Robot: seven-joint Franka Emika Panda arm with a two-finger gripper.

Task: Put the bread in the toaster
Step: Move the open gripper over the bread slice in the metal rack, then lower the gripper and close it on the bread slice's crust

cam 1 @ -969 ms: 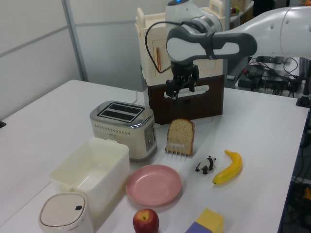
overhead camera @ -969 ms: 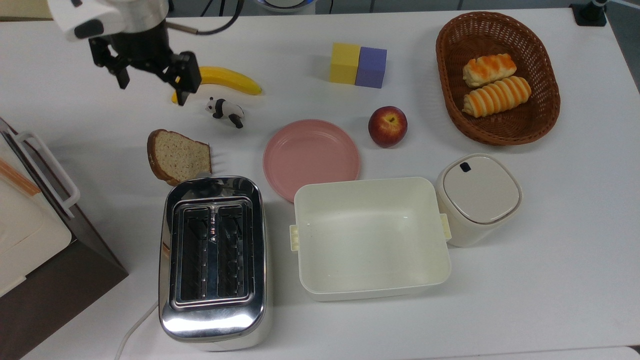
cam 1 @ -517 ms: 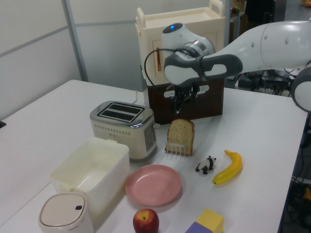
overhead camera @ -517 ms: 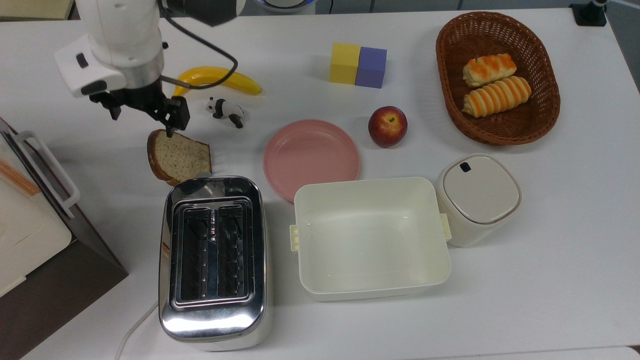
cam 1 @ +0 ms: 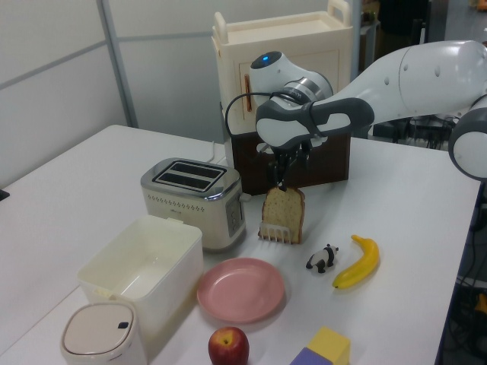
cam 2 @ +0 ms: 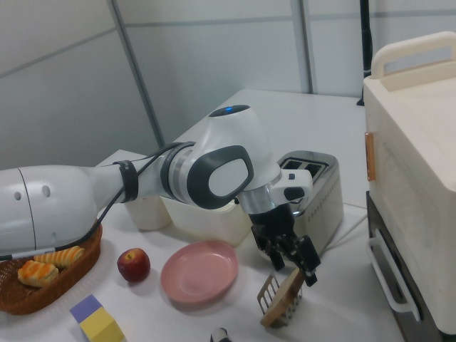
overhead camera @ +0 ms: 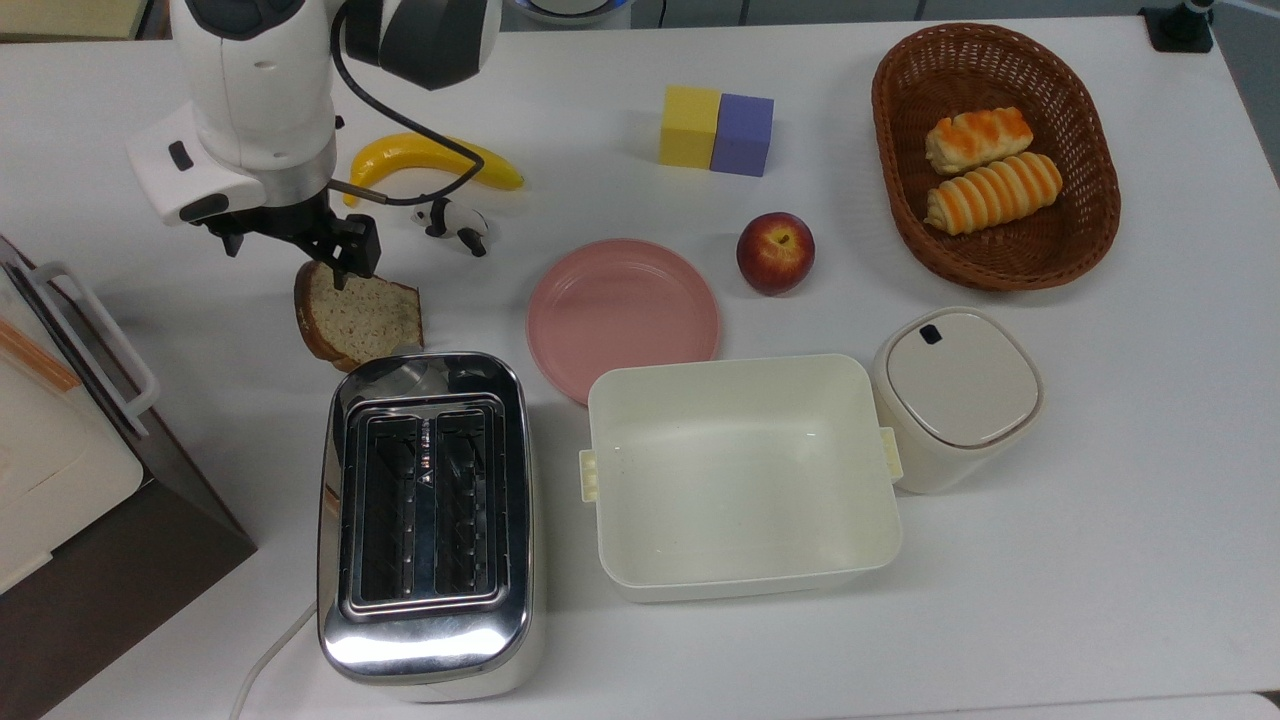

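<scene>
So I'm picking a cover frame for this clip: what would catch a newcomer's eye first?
The big white arm, its gripper right above the bread, which stands upright in a small rack as the left view shows. Next, the shiny toaster just in front of the bread in the top view, and the wicker basket at the top view's upper right.

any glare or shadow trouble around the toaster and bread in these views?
Top view: the toaster has bright glare on its chrome front edge and mirrors the bread on its rear edge; shadows on the table are soft. Left view: even light, the toaster's side looks matte. Right view: the hand partly covers the bread.
</scene>
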